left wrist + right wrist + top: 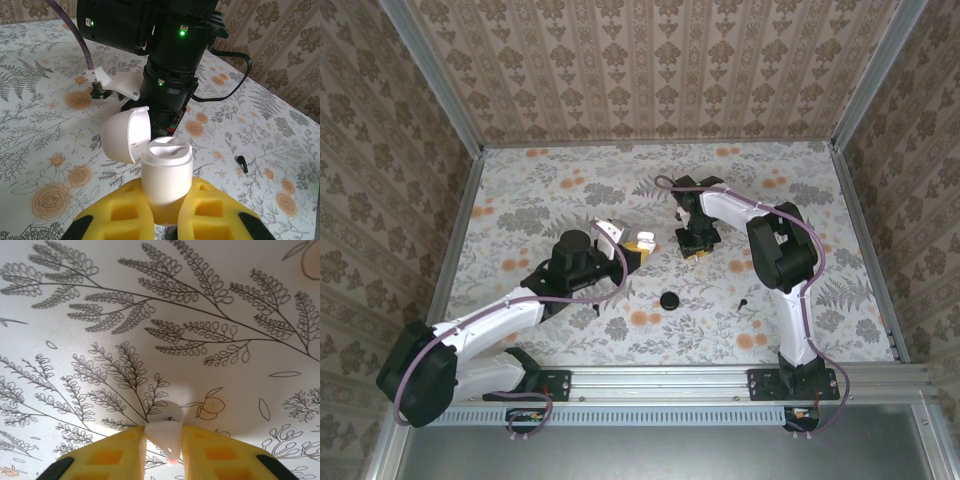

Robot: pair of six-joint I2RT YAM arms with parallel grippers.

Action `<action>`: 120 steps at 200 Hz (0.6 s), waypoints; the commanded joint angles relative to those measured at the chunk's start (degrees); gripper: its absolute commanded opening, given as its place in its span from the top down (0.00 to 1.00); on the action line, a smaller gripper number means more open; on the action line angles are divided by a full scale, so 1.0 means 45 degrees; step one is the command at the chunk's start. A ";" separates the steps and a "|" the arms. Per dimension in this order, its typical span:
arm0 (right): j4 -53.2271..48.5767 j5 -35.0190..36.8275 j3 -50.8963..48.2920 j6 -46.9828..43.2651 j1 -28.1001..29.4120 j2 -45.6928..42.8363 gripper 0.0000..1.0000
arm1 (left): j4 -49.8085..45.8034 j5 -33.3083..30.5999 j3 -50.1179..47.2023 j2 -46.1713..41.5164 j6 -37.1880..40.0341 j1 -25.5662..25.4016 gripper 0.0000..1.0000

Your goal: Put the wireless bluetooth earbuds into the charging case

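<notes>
Your left gripper (166, 202) holds the charging case (167, 167) open side up for filling; your right gripper (164, 442) pinches a white bit (166, 432).

No text, label, brand, number or sign can be read on any item. The charging case (167, 175) bears no readable marking. Green indicator lights (182, 33) glow on the black arm housing (170, 55) at 12 o'clock in the left wrist view.
</notes>
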 commanded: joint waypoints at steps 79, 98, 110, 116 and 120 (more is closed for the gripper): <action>0.0818 -0.0191 -0.0931 0.0740 0.0077 -0.1645 0.86 | 0.1950 0.0898 -0.0437 -0.0269 0.0346 -0.0171 1.00; 0.1397 -0.0195 -0.1476 0.0991 0.0077 -0.2657 0.88 | 0.2440 0.1368 -0.0302 -0.0128 0.0557 -0.0213 1.00; 0.1683 -0.0211 -0.1796 0.1009 0.0077 -0.3325 0.89 | 0.2549 0.1630 -0.0153 -0.0068 0.0739 -0.0252 1.00; 0.1783 -0.0202 -0.1904 0.1018 0.0077 -0.3646 0.89 | 0.2555 0.1689 -0.0089 -0.0063 0.0795 -0.0274 1.00; 0.1838 -0.0183 -0.2008 0.0999 0.0086 -0.3864 0.89 | 0.2555 0.1704 -0.0042 -0.0063 0.0817 -0.0287 1.00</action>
